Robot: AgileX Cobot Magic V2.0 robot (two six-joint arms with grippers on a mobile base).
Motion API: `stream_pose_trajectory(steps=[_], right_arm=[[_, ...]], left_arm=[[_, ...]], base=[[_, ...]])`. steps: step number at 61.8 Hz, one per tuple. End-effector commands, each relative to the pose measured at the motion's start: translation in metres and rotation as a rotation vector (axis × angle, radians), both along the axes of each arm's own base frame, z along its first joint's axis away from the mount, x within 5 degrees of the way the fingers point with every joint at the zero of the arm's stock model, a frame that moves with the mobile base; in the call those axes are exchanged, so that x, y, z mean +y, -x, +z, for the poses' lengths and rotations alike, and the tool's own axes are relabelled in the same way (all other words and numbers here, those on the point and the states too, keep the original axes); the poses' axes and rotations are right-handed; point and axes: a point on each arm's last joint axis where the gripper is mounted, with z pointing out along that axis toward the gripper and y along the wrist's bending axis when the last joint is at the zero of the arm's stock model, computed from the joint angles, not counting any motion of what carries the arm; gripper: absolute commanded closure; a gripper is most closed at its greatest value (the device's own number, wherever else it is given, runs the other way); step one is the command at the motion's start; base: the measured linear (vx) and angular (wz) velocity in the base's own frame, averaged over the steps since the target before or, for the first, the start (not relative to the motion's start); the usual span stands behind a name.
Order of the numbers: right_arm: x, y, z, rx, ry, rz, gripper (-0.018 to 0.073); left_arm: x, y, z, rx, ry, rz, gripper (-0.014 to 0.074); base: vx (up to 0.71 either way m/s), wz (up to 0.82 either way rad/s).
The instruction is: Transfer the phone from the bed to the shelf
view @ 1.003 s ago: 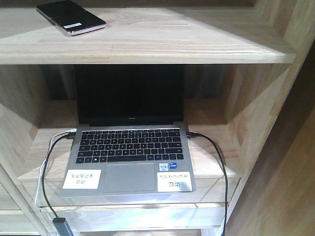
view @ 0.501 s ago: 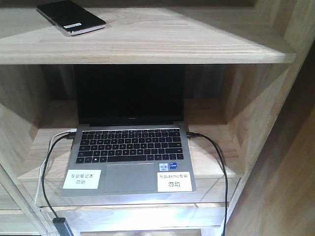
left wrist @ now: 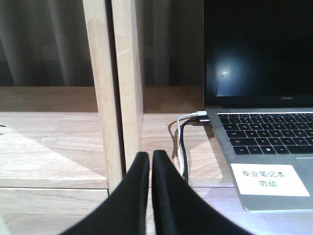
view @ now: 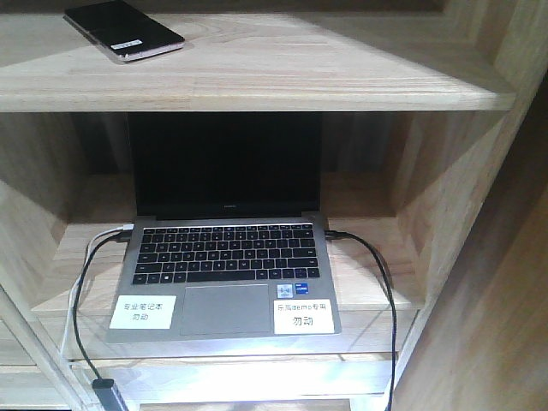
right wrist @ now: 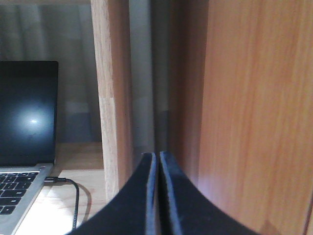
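Phone (view: 122, 30): lying flat on the upper board of the shelf (view: 282, 73), at its far left, screen side dark and glossy, a small white sticker showing near its right end; nothing is touching it.
Shelf upright (left wrist: 113, 93): standing just left of the laptop compartment in the left wrist view, rising directly beyond the left gripper.
Left gripper (left wrist: 150, 159): hanging low in front of the shelf edge, its two black fingers pressed together with only a thin slit between them, pinching nothing.
Cables (left wrist: 182, 142): a white one and a black one are plugging into the laptop's left side and looping down over the board's front edge; another black cable (view: 377, 282) is running from the right side.
Laptop (view: 224, 274): sitting open in the compartment below the phone, screen dark, two white labels lying on its palm rest.
Right gripper (right wrist: 157, 161): pointing at the narrow gap between a pale shelf post (right wrist: 111, 98) and an orange-brown wooden panel (right wrist: 254, 107), fingers closed against each other, holding nothing.
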Motion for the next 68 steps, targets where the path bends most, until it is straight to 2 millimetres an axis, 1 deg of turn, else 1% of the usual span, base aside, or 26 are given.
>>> stream_pose_trajectory(steps=[1, 68], right_arm=[[-0.0007, 0.0007, 0.0047, -0.08, 0.022, -0.01, 0.0564], [-0.0007, 0.0006, 0.0045, -0.078, 0.019, -0.01, 0.0564]], left_arm=[[0.0005, -0.0007, 0.0056, -0.073, 0.008, 0.006, 0.0596], [0.0005, -0.0007, 0.0056, -0.073, 0.008, 0.006, 0.0596]], base=[[0.0, 0.0], [0.0, 0.0]])
